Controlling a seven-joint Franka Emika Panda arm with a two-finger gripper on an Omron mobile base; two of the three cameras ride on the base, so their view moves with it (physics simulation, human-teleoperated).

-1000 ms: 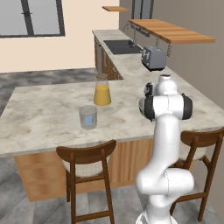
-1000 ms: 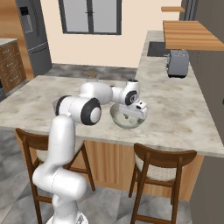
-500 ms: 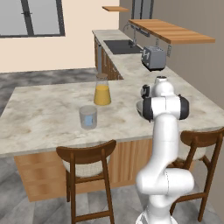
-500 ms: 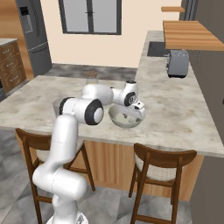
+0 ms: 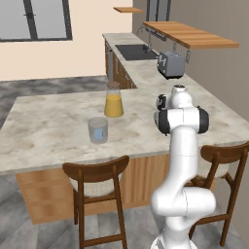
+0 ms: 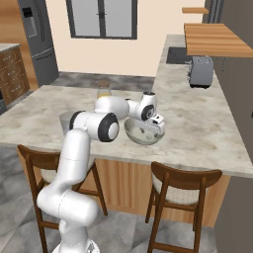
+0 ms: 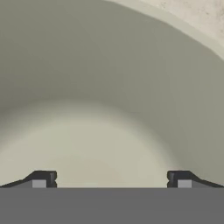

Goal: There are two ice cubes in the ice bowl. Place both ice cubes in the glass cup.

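Right base view: we see a marble table mid-frame in a kitchen; our pincer, wide open and seemingly empty, sits inside the ice bowl.

The ice bowl, whitish-grey and shallow, sits upright on the counter. The glass cup, clear and upright, stands well apart, holding something pale blue.

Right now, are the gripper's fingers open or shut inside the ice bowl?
Open. In the hand view the fingers stand far apart at the bottom, with bare bowl floor between them, the ice bowl wall rising beyond and nothing held.
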